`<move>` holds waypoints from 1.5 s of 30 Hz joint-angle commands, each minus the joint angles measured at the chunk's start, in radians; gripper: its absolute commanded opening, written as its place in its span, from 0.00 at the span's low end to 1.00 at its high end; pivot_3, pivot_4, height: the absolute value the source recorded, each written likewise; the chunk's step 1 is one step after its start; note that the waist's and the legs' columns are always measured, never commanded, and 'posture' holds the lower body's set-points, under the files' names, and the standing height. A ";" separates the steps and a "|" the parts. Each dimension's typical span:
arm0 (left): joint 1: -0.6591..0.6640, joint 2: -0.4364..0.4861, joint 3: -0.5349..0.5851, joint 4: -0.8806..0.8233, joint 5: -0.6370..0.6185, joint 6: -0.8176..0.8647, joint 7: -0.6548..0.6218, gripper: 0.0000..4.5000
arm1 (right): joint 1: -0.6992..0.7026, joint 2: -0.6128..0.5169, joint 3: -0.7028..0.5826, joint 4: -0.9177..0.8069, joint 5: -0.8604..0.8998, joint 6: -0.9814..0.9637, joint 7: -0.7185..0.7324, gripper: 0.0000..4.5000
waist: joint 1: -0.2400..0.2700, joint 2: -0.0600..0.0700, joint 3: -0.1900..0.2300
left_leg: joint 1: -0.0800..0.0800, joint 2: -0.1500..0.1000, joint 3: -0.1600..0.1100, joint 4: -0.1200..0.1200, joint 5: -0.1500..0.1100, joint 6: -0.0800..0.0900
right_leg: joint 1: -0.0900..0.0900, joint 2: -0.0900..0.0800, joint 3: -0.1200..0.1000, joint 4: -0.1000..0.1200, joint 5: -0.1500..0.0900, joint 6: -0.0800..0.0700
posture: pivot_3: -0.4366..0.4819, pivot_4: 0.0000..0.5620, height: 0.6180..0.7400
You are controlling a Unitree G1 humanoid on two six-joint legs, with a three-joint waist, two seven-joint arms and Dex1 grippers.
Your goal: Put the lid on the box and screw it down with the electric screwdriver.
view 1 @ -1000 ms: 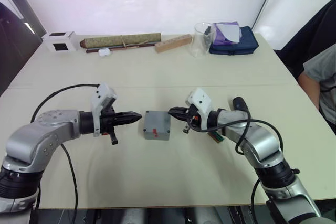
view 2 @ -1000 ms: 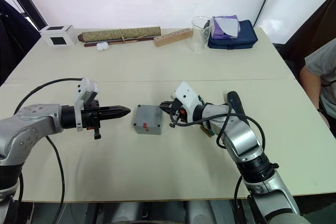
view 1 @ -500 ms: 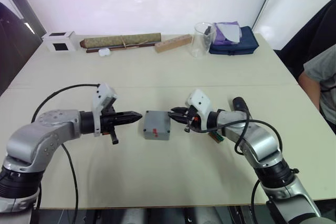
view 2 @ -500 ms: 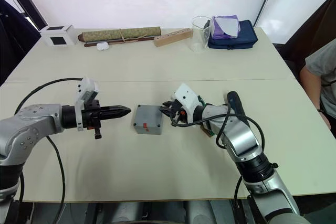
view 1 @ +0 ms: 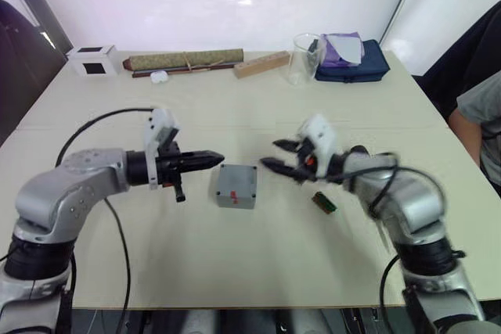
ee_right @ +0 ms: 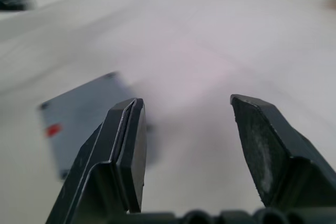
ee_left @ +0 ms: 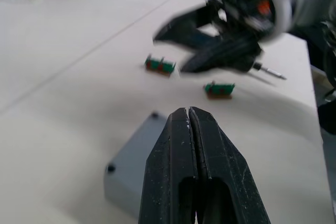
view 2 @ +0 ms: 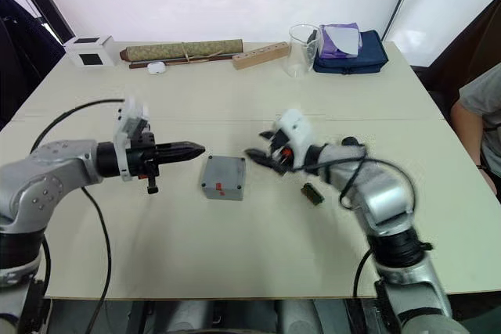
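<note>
box (view 1: 236, 186) sits mid-table (view 1: 235, 263), grey, red mark on the near side, lid appears seated on top with corner holes visible. left gripper (view 1: 218, 159) hovers just left of the box, fingers pressed together, holding nothing. right gripper (view 1: 286, 163) is just right of the box, apart from it, jaws spread wide and empty. electric screwdriver (ee_left: 247, 62): black body with thin metal bit lies on the table behind the right gripper, mostly hidden by the arm. two small green bit holders, one (view 1: 324, 202) near the right forearm. far edge: white cube (view 1: 93, 60), rolled mat (view 1: 186, 59), wooden block (view 1: 261, 64), clear beaker (view 1: 304, 58), blue pouch (view 1: 352, 65).
</note>
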 commanded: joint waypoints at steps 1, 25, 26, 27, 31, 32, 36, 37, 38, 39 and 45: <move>-0.041 0.022 -0.051 -0.047 -0.003 -0.020 -0.070 0.00 | -0.045 -0.134 -0.109 -0.035 0.089 0.196 0.025 0.95 | -0.002 0.000 0.000 | 0.000 0.000 0.000 0.000 0.000 0.000 | 0.000 0.001 0.000 0.000 0.000 0.000 | 0.48 0.27 1.00; -0.093 0.056 -0.237 -0.102 0.163 -0.159 -0.248 0.00 | -0.144 -0.532 0.300 0.426 0.246 0.598 0.064 0.99 | -0.007 0.009 0.006 | -0.008 0.001 0.003 0.002 -0.001 0.001 | -0.003 0.002 0.001 -0.011 0.002 0.001 | 0.48 0.27 1.00; -0.089 0.058 -0.230 -0.105 0.160 -0.155 -0.242 0.00 | -0.140 -0.528 0.315 0.430 0.238 0.598 0.060 0.99 | -0.006 0.009 0.006 | -0.008 0.001 0.003 0.002 -0.001 0.001 | -0.003 0.002 0.001 -0.011 0.002 0.001 | 0.48 0.27 1.00; -0.087 0.058 -0.225 -0.106 0.158 -0.151 -0.237 0.00 | -0.138 -0.525 0.327 0.435 0.231 0.598 0.059 0.99 | -0.004 0.009 0.007 | -0.009 0.001 0.003 0.002 -0.001 0.001 | -0.004 0.002 0.001 -0.011 0.002 0.001 | 0.48 0.27 1.00; -0.064 0.052 -0.195 -0.119 0.134 -0.125 -0.201 0.00 | -0.133 -0.509 0.363 0.492 0.219 0.598 0.045 0.83 | -0.002 0.009 0.006 | -0.010 0.001 0.002 0.003 0.000 0.001 | -0.004 0.002 0.001 -0.011 0.003 0.002 | 0.48 0.27 1.00; -0.059 0.052 -0.191 -0.120 0.132 -0.122 -0.195 0.00 | -0.133 -0.507 0.368 0.493 0.205 0.598 0.045 0.76 | -0.002 0.008 0.006 | -0.011 0.001 0.002 0.003 0.000 0.001 | -0.004 0.002 0.001 -0.011 0.003 0.003 | 0.48 0.27 1.00; -0.042 0.052 -0.176 -0.125 0.125 -0.114 -0.173 0.00 | -0.117 -0.514 0.395 0.470 0.179 0.595 0.062 0.49 | 0.001 0.008 0.006 | -0.011 0.001 0.001 0.004 -0.001 0.001 | -0.003 0.002 0.000 -0.012 0.004 0.003 | 0.48 0.27 1.00; -0.040 0.052 -0.174 -0.124 0.125 -0.114 -0.170 0.00 | -0.113 -0.513 0.396 0.468 0.174 0.593 0.064 0.48 | 0.000 0.008 0.006 | -0.011 0.001 0.001 0.004 -0.001 0.001 | -0.003 0.002 0.000 -0.012 0.004 0.003 | 0.48 0.27 1.00; -0.038 0.052 -0.174 -0.123 0.125 -0.115 -0.167 0.00 | -0.110 -0.512 0.397 0.467 0.167 0.589 0.067 0.48 | 0.000 0.008 0.005 | -0.011 0.001 0.001 0.004 -0.001 0.001 | -0.003 0.002 0.000 -0.012 0.004 0.003 | 0.48 0.27 1.00; -0.035 0.053 -0.173 -0.117 0.129 -0.118 -0.164 0.00 | -0.110 -0.513 0.398 0.474 0.156 0.578 0.070 0.48 | 0.001 0.007 0.005 | -0.011 0.001 0.001 0.004 -0.001 0.001 | -0.003 0.002 0.000 -0.012 0.004 0.003 | 0.48 0.27 1.00; -0.019 0.077 -0.154 -0.046 0.164 -0.143 -0.174 0.00 | -0.226 -0.497 0.361 0.677 0.031 0.397 0.072 0.48 | -0.004 0.005 0.004 | -0.010 0.001 0.001 0.006 0.000 0.001 | -0.001 0.002 -0.001 -0.012 0.005 0.002 | 0.48 0.27 1.00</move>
